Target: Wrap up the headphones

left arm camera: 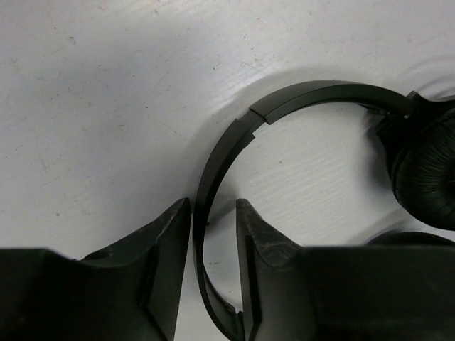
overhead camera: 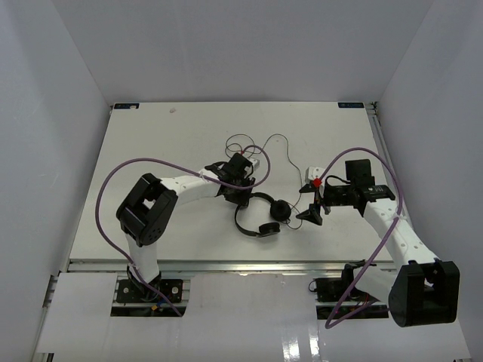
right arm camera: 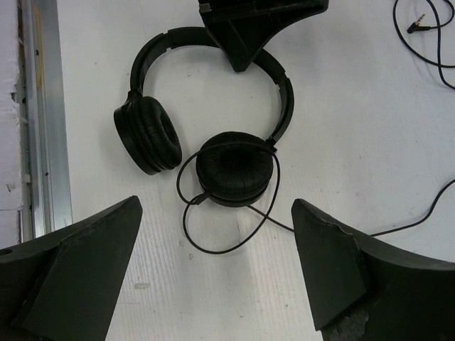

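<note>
**1. Headphones: orientation**
- Headphones [overhead camera: 281,210] [right arm camera: 234,167] lie flat on the counter [overhead camera: 151,151], just right of ctr and in the lower half of the top view.
- Top view: the crown of the headband [left arm camera: 327,92] points to the left of the frame. The open end, w/ both earcups [right arm camera: 146,135], points right. Long axis runs approx. left-right.
- R wrist view: one earcup lies pad up. The other is tilted partly on edge.
- Cord [right arm camera: 217,252] makes a loop beside the pad-up earcup, then trails in loose curves toward the top of the top view. The plug [right arm camera: 421,25] lies loose on the counter, upper right of the R wrist view.

**2. End effectors**
- L end effector [overhead camera: 243,200] [left arm camera: 213,206]: jaws narrowed, straddling the headband at its crown. The band sits close to one finger, w/ a visible gap to the other. Not clamped.
- R end effector [overhead camera: 311,213] [right arm camera: 217,209]: jaws spread wide, nothing held. It sits just right of the earcups in the top view and is aimed at them.

**3. Surface and room**
- The counter is white and matte, w/ light scuffs and specks.
- A metal rail [overhead camera: 226,265] [right arm camera: 43,106] runs along its near edge.
- Plain white walls [overhead camera: 68,90] enclose the left, rear and right sides.
</note>
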{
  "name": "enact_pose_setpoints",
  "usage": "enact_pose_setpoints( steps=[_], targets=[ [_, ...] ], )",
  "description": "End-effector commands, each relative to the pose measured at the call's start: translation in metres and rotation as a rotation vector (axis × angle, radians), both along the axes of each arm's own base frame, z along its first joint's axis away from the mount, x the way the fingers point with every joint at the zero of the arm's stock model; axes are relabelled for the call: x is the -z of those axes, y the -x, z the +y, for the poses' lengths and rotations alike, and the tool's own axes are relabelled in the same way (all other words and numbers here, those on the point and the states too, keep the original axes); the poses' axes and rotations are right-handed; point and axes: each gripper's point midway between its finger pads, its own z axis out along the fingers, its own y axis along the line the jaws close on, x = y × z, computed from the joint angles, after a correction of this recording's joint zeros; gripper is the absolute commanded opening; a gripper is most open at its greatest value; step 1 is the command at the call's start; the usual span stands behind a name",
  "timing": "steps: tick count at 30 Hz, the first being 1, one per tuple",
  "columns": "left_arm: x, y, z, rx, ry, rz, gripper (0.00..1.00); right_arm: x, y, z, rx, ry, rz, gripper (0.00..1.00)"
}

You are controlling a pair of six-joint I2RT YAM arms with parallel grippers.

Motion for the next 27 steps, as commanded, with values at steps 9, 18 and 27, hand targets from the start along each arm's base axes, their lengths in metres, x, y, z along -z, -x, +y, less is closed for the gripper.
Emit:
enact_pose_setpoints(
  steps=[9,18,27],
  targets=[
    [0.026,0.009,-0.002,0.151,-0.101,-0.049,0.00,-0.017,0.001,0.000,0.013,-0.076,0.023,0.92],
    [-0.070,-0.024,0.087,-0.072,-0.383,-0.394,0.00,-0.030,-0.014,0.002,-0.009,-0.095,-0.028,0.91],
    [-0.185,-0.020,0.109,-0.205,-0.208,-0.617,0.00,-0.075,-0.071,0.027,-0.029,-0.256,-0.099,0.90]
  ],
)
